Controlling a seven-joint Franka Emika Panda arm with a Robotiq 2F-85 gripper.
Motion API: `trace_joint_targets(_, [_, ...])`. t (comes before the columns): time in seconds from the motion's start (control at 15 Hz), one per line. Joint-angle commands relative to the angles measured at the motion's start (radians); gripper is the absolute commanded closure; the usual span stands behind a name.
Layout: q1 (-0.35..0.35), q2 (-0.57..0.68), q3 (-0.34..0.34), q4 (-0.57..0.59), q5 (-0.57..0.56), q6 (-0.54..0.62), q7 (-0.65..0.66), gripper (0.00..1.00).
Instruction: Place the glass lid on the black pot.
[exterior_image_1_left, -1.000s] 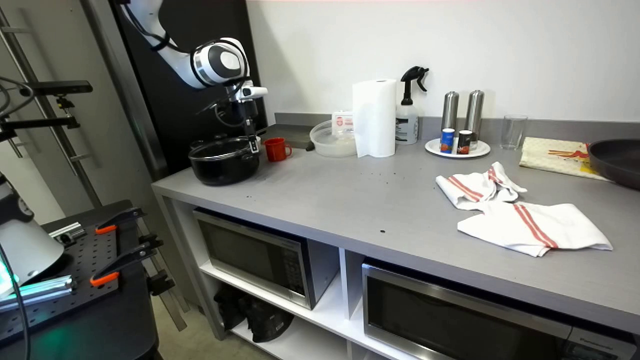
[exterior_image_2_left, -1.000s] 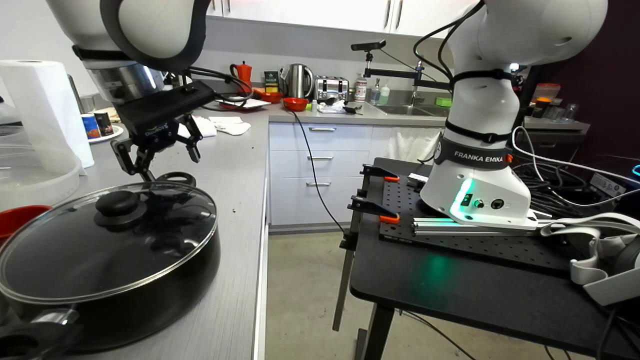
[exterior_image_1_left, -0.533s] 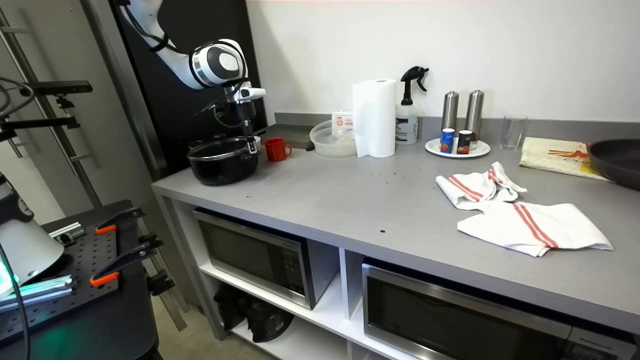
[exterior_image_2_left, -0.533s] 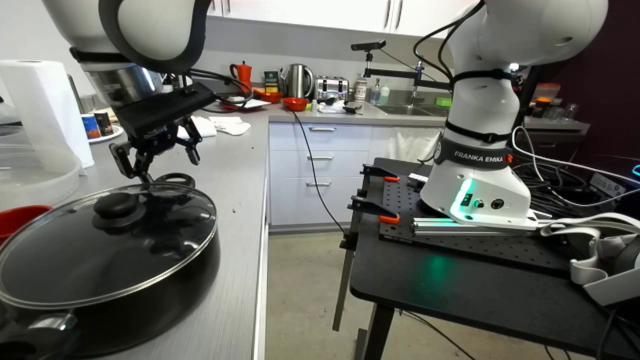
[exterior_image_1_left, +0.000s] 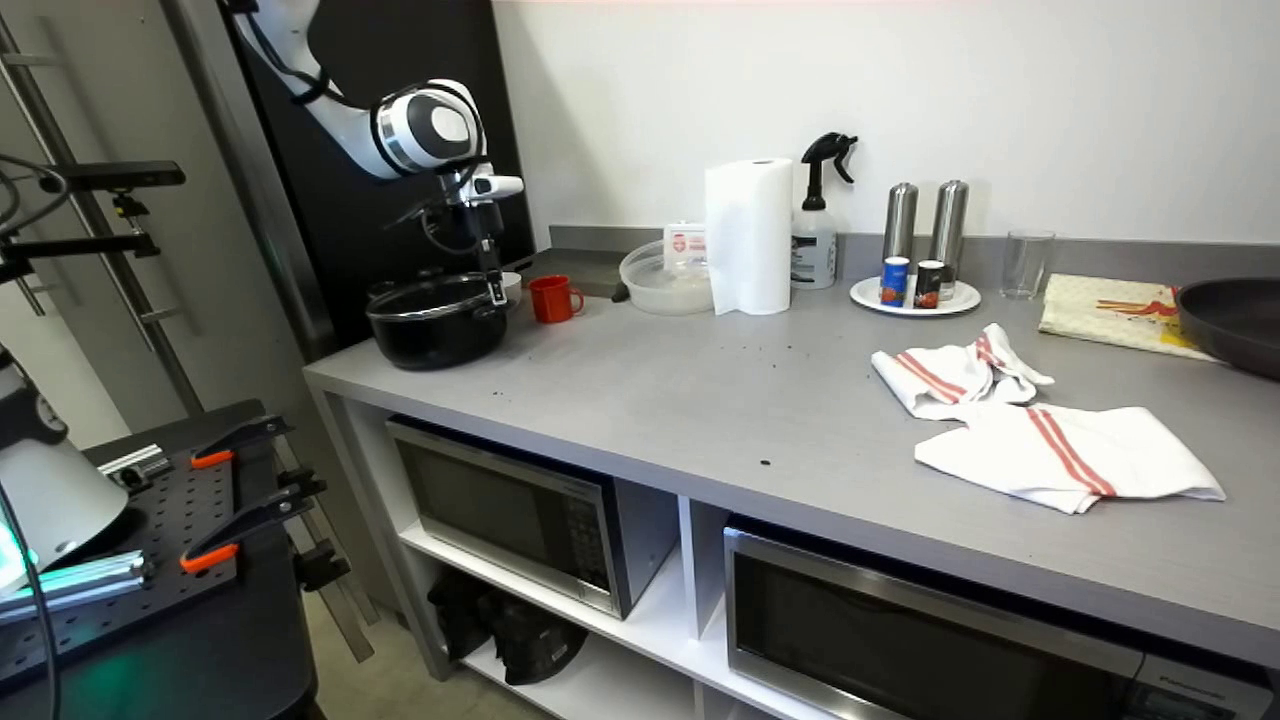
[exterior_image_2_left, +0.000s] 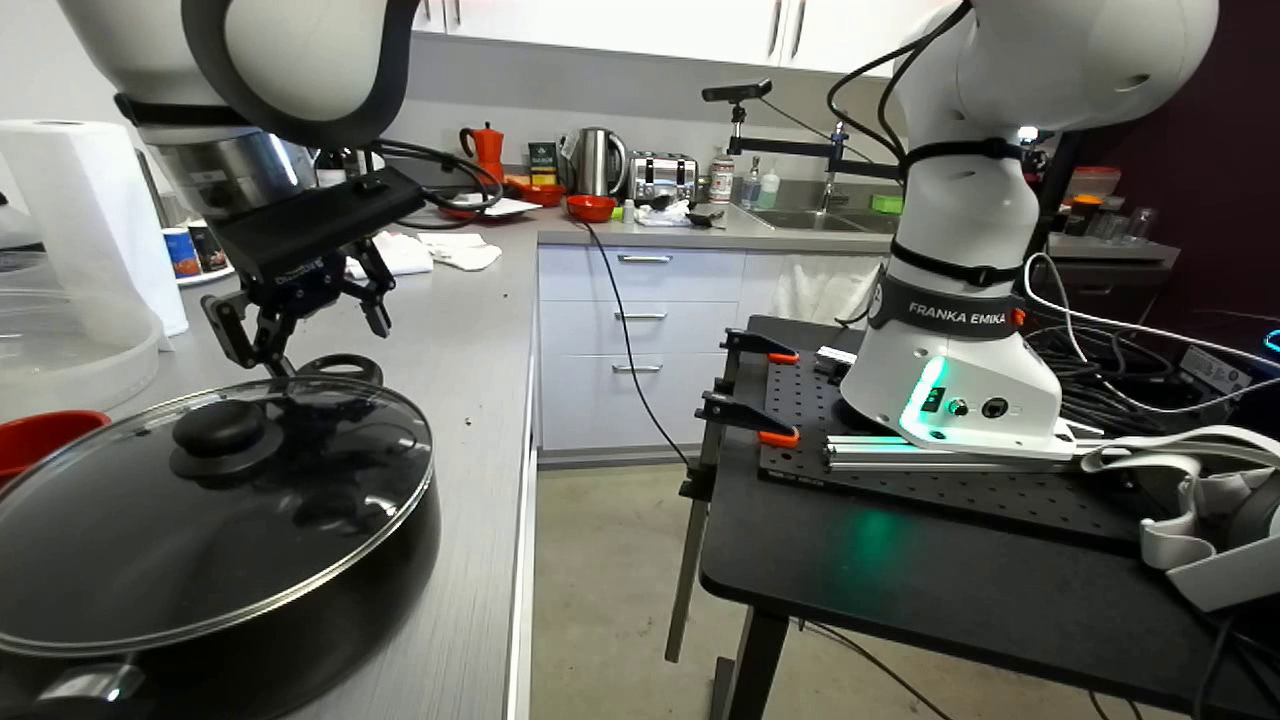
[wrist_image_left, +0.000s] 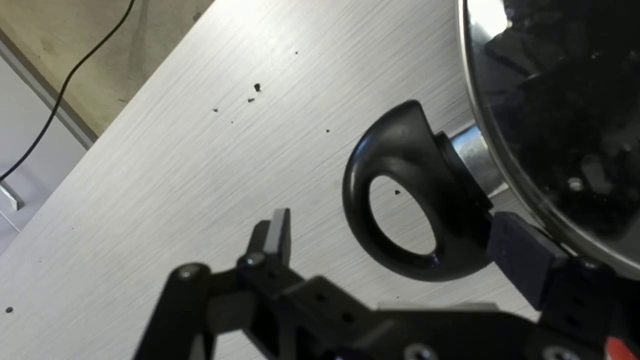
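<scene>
The glass lid (exterior_image_2_left: 110, 540) lies on the black pot (exterior_image_2_left: 400, 580), its black knob (exterior_image_2_left: 221, 428) facing up. In an exterior view, the lid (exterior_image_1_left: 428, 297) and pot (exterior_image_1_left: 435, 345) are at the counter's left end. My gripper (exterior_image_2_left: 329, 348) is open and empty beside the pot's handle (exterior_image_2_left: 345, 366). In the wrist view, the open fingers (wrist_image_left: 397, 232) stand either side of the handle (wrist_image_left: 357, 205). One fingertip is close to the rim of the lid (wrist_image_left: 560, 120), beside the handle's base; whether it touches cannot be told.
A red mug (exterior_image_1_left: 553, 300), a clear plastic bowl (exterior_image_1_left: 668, 282) and a paper towel roll (exterior_image_1_left: 750, 237) stand beyond the pot on the grey counter (exterior_image_1_left: 680, 400). The counter's front edge (exterior_image_2_left: 528, 480) is close to the pot. Striped towels (exterior_image_1_left: 1070, 450) lie farther along.
The pot and lid have slid together, leftward in an exterior view and toward the camera in an exterior view. My open gripper has moved the same way with them.
</scene>
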Motion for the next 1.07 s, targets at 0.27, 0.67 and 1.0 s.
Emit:
trace_joint_targets(0.27, [0.019,-0.011,0.007,-0.005,-0.034,0.015,0.015,0.0])
trace_joint_targets(0.67, [0.04,0.004,0.024,0.008,-0.046,0.009,0.008,0.0])
trace_joint_targets(1.0, [0.059,0.012,0.037,0.017,-0.054,0.005,0.005,0.0])
